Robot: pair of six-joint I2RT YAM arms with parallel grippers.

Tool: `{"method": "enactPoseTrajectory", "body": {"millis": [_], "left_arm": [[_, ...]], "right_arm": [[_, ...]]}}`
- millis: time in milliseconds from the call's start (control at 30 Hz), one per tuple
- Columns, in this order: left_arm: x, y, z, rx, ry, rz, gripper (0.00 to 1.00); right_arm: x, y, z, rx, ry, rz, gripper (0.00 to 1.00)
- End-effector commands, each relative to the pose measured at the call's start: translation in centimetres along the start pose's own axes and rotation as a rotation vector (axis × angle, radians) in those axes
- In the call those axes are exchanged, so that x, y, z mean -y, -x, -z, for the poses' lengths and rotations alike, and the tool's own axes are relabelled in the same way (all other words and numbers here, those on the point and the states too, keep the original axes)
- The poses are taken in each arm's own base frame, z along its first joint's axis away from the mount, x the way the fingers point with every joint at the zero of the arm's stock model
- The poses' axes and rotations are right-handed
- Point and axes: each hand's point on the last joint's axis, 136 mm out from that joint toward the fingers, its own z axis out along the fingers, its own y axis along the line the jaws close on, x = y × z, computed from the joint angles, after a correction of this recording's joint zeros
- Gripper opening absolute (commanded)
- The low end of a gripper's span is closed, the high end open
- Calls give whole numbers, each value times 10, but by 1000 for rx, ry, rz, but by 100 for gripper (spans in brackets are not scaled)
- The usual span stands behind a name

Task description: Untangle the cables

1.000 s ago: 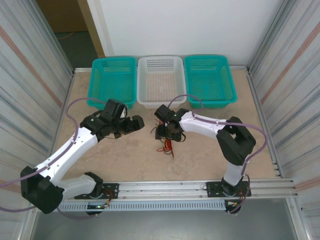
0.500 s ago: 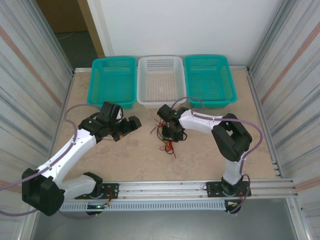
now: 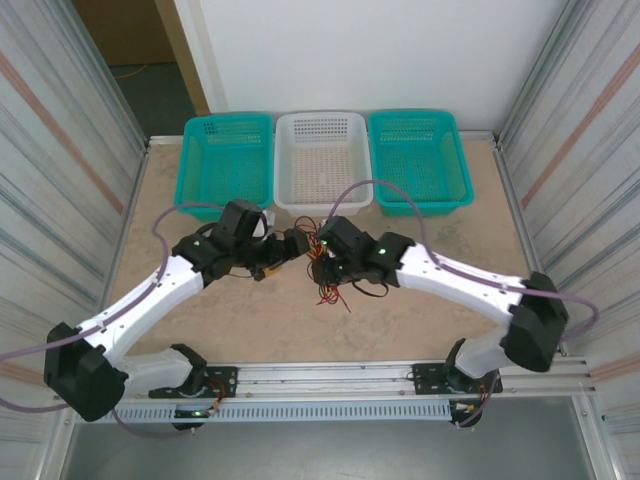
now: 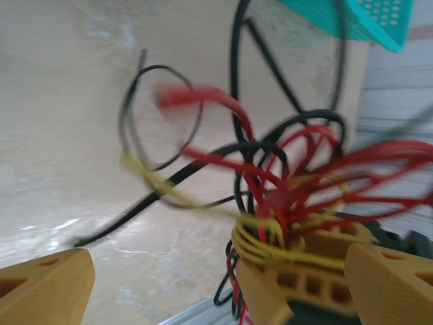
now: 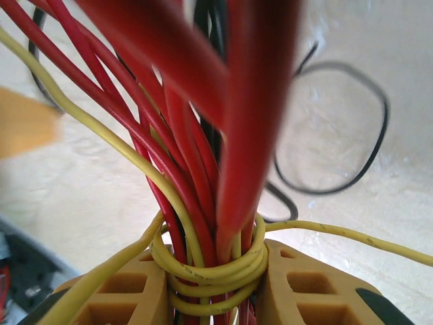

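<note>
Red, black, yellow cables (image 5: 243,135) form one tangled bunch.

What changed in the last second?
Right gripper closed on the cables, and its elbow swung out to the right. Left gripper, open, moved right toward the cables. Baskets unmoved, and the cables lie in about the same spot.

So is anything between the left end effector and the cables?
Nothing visible does. The open left end effector sits right beside the cables, which the right end effector grips.
</note>
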Motion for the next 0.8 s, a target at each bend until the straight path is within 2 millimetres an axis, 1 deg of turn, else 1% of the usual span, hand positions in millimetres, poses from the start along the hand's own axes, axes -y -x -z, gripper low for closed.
{"method": "enactPoseTrajectory", "body": {"millis": [0, 133, 267, 333, 433, 500, 767], "left_arm": [[31, 7, 5, 12, -118, 37, 99], [42, 12, 10, 28, -157, 43, 99], [47, 12, 9, 17, -175, 49, 99], [45, 11, 6, 12, -179, 58, 96], [43, 10, 1, -1, -194, 82, 86], [42, 11, -2, 0, -206, 97, 81], [38, 13, -22, -44, -203, 155, 76]], "right_arm": [[-5, 5, 17, 54, 36, 98, 9], [-19, 9, 32, 80, 91, 155, 8], [-27, 9, 34, 68, 104, 193, 8], [-35, 9, 34, 65, 125, 214, 9], [-45, 8, 34, 62, 147, 248, 9], [-49, 7, 34, 59, 158, 261, 9], [-52, 10, 32, 64, 194, 300, 9]]}}
